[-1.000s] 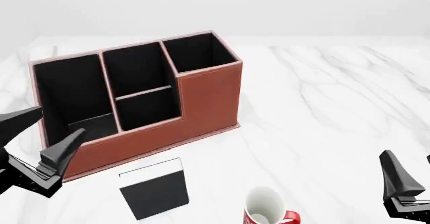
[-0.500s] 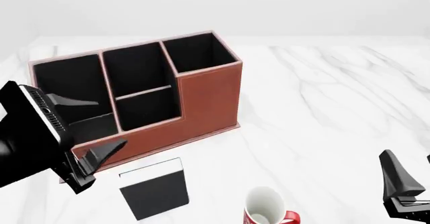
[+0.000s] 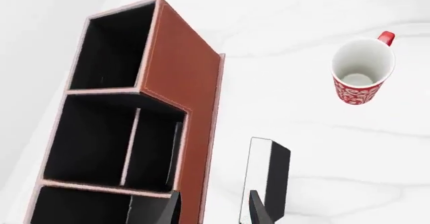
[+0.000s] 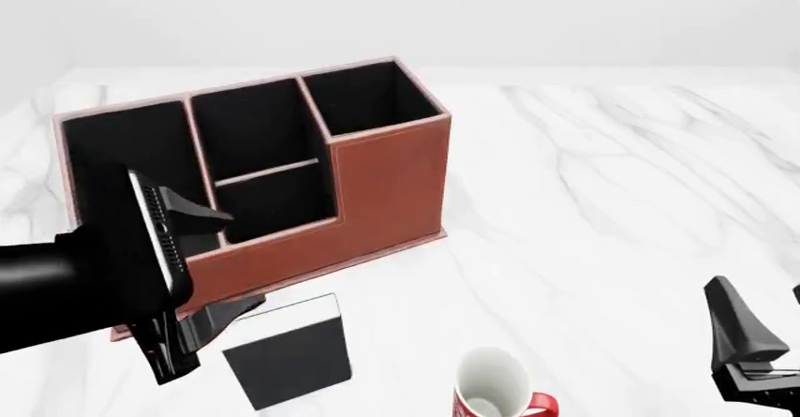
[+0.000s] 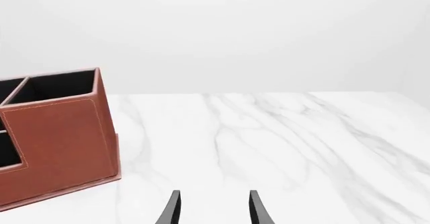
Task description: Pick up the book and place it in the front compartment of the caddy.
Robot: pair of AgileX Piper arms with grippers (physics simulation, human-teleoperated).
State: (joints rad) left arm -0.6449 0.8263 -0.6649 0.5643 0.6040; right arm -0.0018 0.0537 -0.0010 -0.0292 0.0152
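Note:
The black book (image 4: 288,349) stands upright on the marble just in front of the caddy (image 4: 381,178); its white page edge faces up. In the left wrist view the book (image 3: 272,171) shows beside the caddy's brown front wall (image 3: 195,133). The front compartment (image 4: 277,201) is the low middle pocket, and nothing lies in it. My left gripper (image 4: 244,260) hangs open above the caddy's low front wall, just left of the book and not touching it. Its fingertips (image 3: 259,211) hold nothing. My right gripper (image 4: 765,319) stands open and idle at the near right.
A white-and-red mug (image 4: 494,389) stands upright right of the book near the front edge, also seen in the left wrist view (image 3: 363,70). The caddy's tall square pocket (image 4: 369,98) is at its right end and its widest pocket (image 4: 125,169) at its left.
My left arm has swung right and forward from the table's left edge, over the caddy's front wall and closer to the book. The right gripper, book and mug have not moved.

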